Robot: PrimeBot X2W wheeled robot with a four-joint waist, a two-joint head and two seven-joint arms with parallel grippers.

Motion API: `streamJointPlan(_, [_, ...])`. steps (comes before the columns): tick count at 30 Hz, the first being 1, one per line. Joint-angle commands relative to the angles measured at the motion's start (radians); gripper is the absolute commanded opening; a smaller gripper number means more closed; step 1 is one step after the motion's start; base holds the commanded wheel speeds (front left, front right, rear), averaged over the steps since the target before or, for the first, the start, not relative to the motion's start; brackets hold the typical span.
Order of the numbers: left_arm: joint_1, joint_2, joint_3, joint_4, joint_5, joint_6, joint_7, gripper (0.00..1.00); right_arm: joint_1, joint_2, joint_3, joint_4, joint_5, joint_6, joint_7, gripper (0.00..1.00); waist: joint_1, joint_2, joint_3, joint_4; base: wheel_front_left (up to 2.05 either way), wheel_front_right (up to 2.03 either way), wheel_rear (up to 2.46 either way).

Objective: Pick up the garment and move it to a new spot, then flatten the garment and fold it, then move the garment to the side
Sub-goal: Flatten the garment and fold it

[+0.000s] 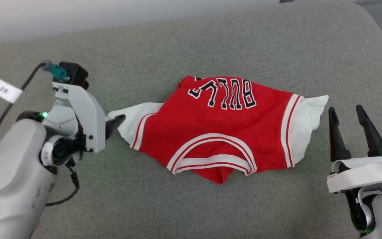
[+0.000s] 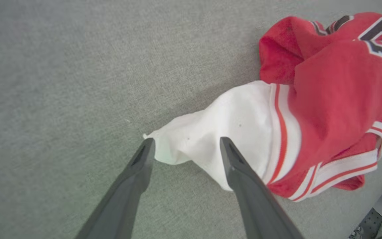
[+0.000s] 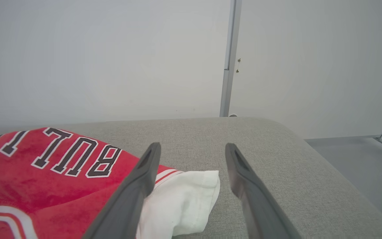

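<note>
The garment [image 1: 217, 132] lies rumpled near the middle of the grey cushion [image 1: 211, 39], collar toward the near edge and "BULLS" lettering toward the far edge. The left gripper [image 2: 184, 145] is spread wide, its fingertips either side of one white sleeve's tip, clamping nothing. The right gripper [image 1: 345, 109] — equally wide and empty — sits just beside the other sleeve, toward the cushion's right edge.

Black, white-edged lettering "BULLS" [image 1: 222, 94] stands inverted on the red garment [image 1: 217, 132], toward its 12 o'clock edge. At 9 o'clock, a white tag [image 1: 5, 90] on the cable [image 1: 31, 74] carries a short mark too small to read surely.
</note>
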Motion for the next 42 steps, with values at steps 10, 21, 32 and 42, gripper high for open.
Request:
streamJointPlan(10, [-0.028, -0.017, -0.045, 0.077, 0.029, 0.015, 0.029, 1.00, -0.022, 0.008, 0.007, 0.017, -0.006, -0.001, -0.014, 1.00, 0.0000, 0.0000, 0.044, -0.023, 0.00, 0.00, 0.00])
streamJointPlan(21, [-0.043, -0.016, -0.035, 0.101, 0.014, -0.010, 0.008, 0.00, -0.025, 0.003, -0.017, 0.024, -0.019, -0.001, -0.020, 1.00, 0.0000, 0.0000, 0.047, 0.003, 0.00, 0.00, 0.00])
streamJointPlan(32, [0.005, 0.061, -0.004, 0.031, 0.023, 0.035, -0.017, 0.00, -0.005, -0.005, -0.044, 0.016, -0.039, -0.001, -0.008, 1.00, 0.0000, 0.0000, 0.008, 0.081, 0.00, 0.00, 0.00])
streamJointPlan(42, [0.211, 0.177, 0.074, -0.140, -0.030, 0.140, -0.024, 0.00, 0.015, -0.014, -0.059, -0.002, -0.045, -0.001, 0.018, 1.00, 0.0000, 0.0000, -0.030, 0.141, 0.00, 0.00, 0.00])
